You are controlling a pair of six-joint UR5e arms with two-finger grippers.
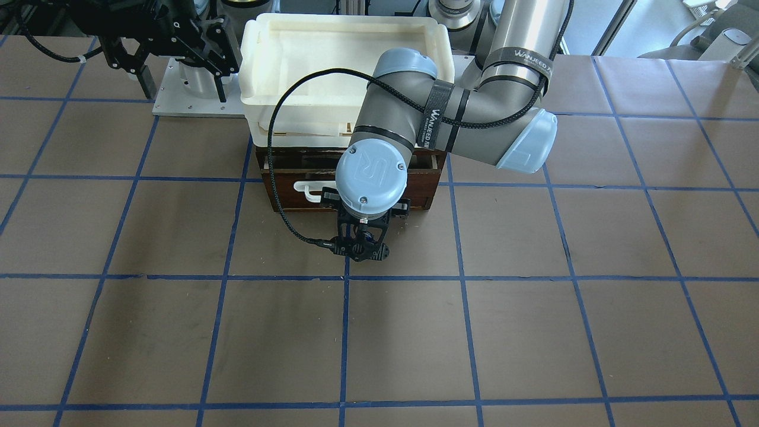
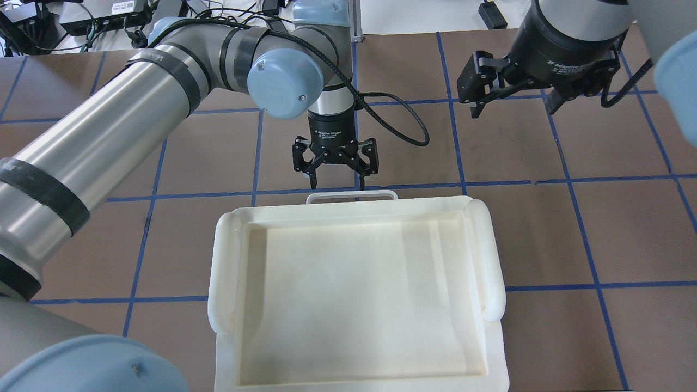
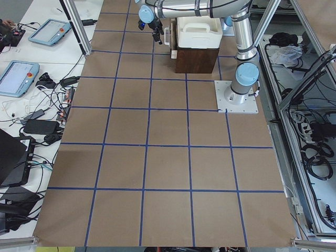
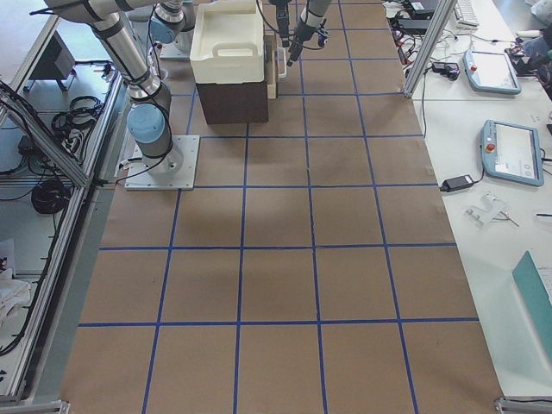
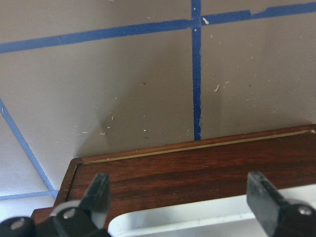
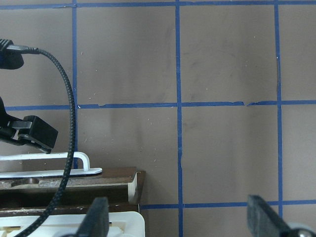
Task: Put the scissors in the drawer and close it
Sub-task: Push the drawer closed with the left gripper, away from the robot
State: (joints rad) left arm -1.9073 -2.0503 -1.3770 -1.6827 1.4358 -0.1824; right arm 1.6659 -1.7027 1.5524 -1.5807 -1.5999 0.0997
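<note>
Gridded table (image 1: 533,332): drawer (image 1: 281,201) lies crosswise, front facing away from robot; left hand (image 2: 335,178) spread wide, empty, by its handle (image 2: 351,194).

the left arm (image 2: 109,125) is stretching in from the overhead view's left edge, the left gripper (image 2: 335,178) pointing down at centre, fingers spread; the right gripper (image 2: 512,100) is hanging upper right, likewise spread.

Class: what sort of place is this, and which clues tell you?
Probably a robotics lab: a left arm and right arm at a table gridded with blue tape, plus a teach pendant on a side bench.
</note>
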